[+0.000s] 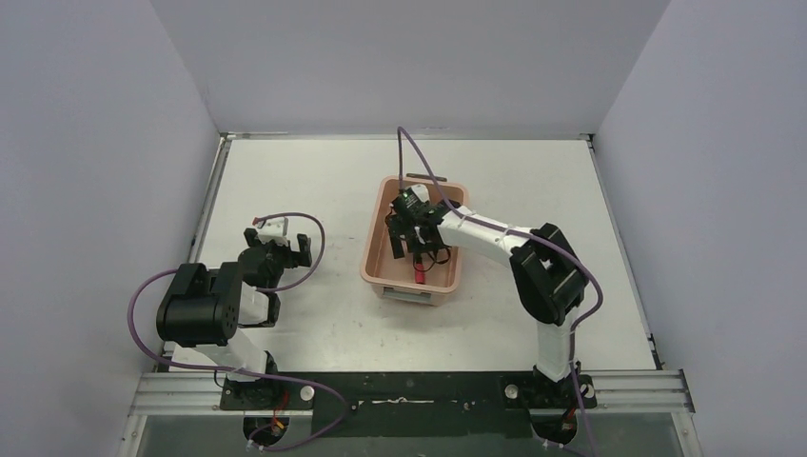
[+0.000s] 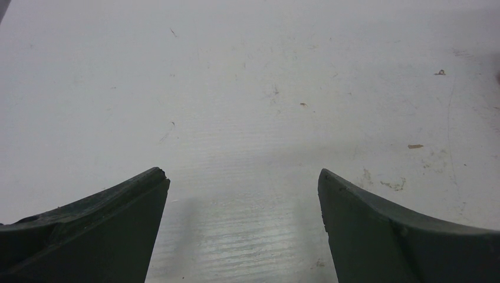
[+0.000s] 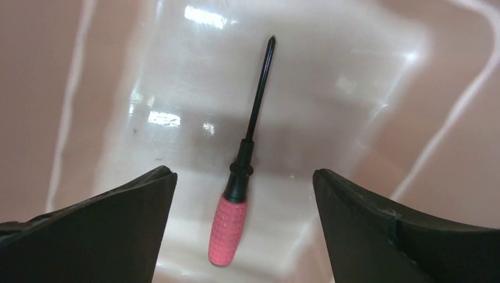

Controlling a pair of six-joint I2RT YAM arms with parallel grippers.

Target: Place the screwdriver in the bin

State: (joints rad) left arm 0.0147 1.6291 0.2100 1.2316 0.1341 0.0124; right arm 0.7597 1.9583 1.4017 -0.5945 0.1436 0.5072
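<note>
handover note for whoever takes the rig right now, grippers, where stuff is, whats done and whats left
Right gripper: open, holding nothing, poised inside the bin above the screwdriver.
Left gripper: open, holding nothing, over bare table, away from the bin.
Screwdriver: lies flat on the bin floor, clear of both fingers, red handle nearest the right wrist camera.
Done: screwdriver is in the bin.
Left: probably just lifting the right arm out of the bin.
</note>
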